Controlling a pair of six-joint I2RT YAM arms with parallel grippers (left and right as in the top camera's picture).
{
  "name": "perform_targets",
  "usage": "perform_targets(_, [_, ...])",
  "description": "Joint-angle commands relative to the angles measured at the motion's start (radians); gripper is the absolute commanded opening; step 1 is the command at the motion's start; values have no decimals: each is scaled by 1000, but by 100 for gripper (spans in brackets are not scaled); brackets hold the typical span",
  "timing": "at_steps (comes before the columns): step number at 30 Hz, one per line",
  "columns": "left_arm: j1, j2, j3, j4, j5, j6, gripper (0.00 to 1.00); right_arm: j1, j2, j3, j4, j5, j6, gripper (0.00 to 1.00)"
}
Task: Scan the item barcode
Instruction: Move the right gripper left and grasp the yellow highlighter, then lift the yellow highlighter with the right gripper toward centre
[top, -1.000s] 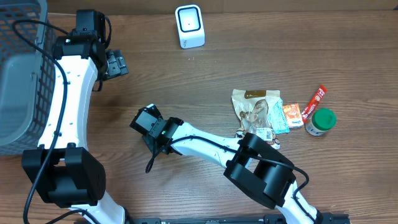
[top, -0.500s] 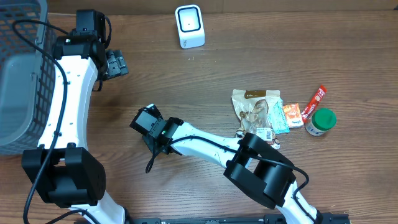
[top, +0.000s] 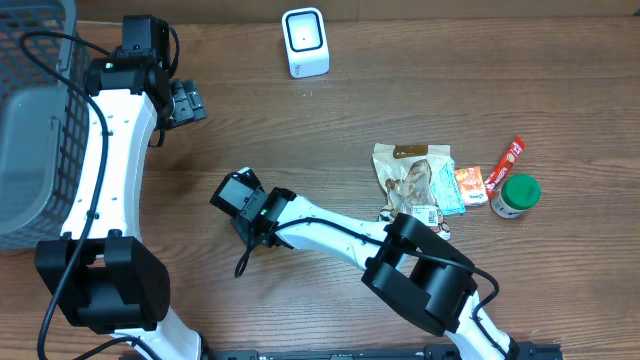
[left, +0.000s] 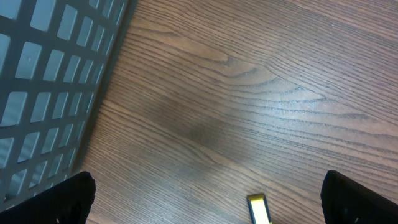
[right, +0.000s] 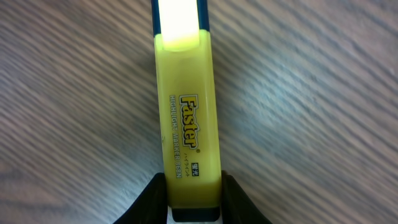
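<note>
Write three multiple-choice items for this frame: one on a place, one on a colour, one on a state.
1. Where on the table does the white scanner stand?
A. at the near edge, by the arm bases
B. in the right-hand corner
C. at the far edge, about midway along it

2. What colour is the body of the highlighter in the right gripper?
A. red
B. yellow
C. purple

3. How is the left gripper?
A. open and empty
B. shut on nothing
C. shut on an item

Answers:
1 C: the overhead view shows it at the top of the picture, opposite the arm bases.
2 B: the right wrist view shows a yellow body with the jaws against both of its sides.
3 A: the left wrist view shows the jaws far apart over bare wood.
</note>
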Motion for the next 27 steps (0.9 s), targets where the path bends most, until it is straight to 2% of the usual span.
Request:
perform_targets(1, [-8, -3, 8, 0, -9, 19, 100, -37, -94, -10, -23, -54, -2, 13])
perform_targets(4, [-8, -3, 8, 0, -9, 19, 100, -104, -153, -10, -72, -199, -13, 12])
perform_targets(8, [-8, -3, 8, 0, -9, 19, 100, -206, -172, -10, -125, -482, -103, 11])
perform_targets(12, [-8, -3, 8, 0, -9, 19, 100, -350, -172, -11, -223, -887, -253, 12])
perform_targets(14, [-8, -3, 8, 0, -9, 19, 100, -403, -172, -12, -277, -1017, -331, 12])
perform_targets(21, [-8, -3, 8, 0, -9, 19, 100, -493, -172, -14, -424, -1201, -568, 12])
perform_targets(25, [-8, -3, 8, 0, -9, 19, 100, -539, -172, -51, -498, -1437, -724, 12])
perform_targets(27, [-8, -3, 8, 0, -9, 19, 100, -554, -172, -76, -496, -1501, -738, 12])
